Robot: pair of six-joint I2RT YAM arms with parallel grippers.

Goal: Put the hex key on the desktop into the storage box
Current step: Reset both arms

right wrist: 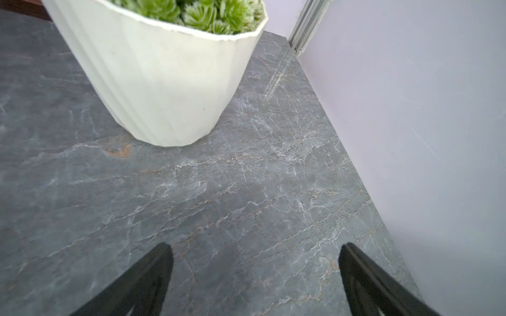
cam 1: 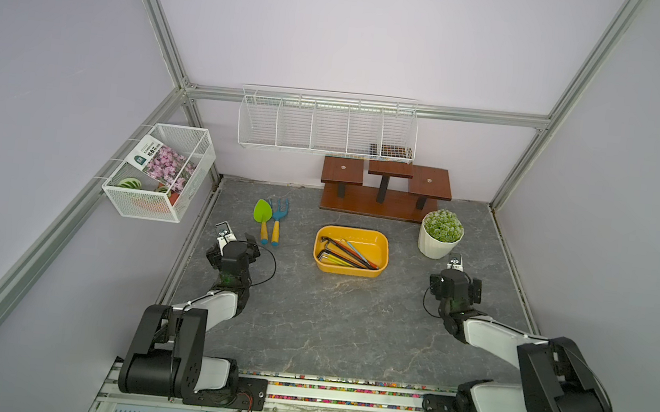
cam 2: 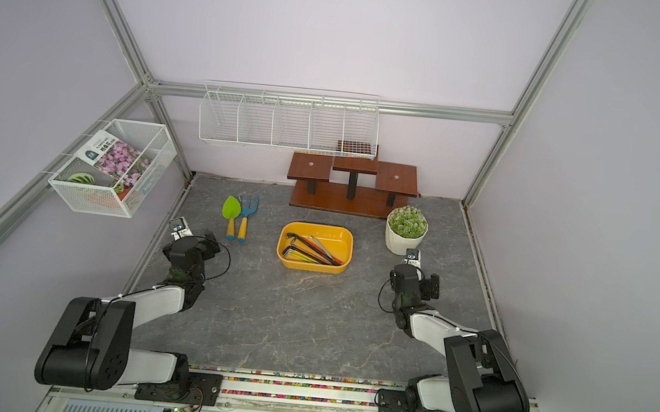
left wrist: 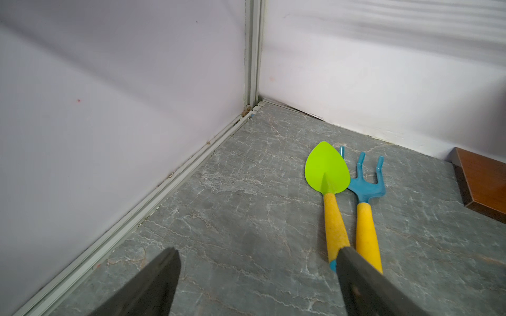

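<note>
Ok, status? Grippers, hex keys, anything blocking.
Both open, empty: left gripper, right gripper. All visible hex keys in storage box; none seen on desktop. Nearby: trowel by left gripper, plant pot by right.

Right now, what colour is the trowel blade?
Trowel blade: lime green, clearest in left wrist view.

Enclosure: pale lilac wall panels (cam 1: 338, 28) in an aluminium frame (cam 1: 480, 116).
Rear wall carries a white wire rack (cam 1: 326, 125) (five compartments); a white mesh basket (cam 1: 158, 172) hangs on the left wall; a brown wooden riser stand (cam 1: 384, 192) sits below the rack.
</note>
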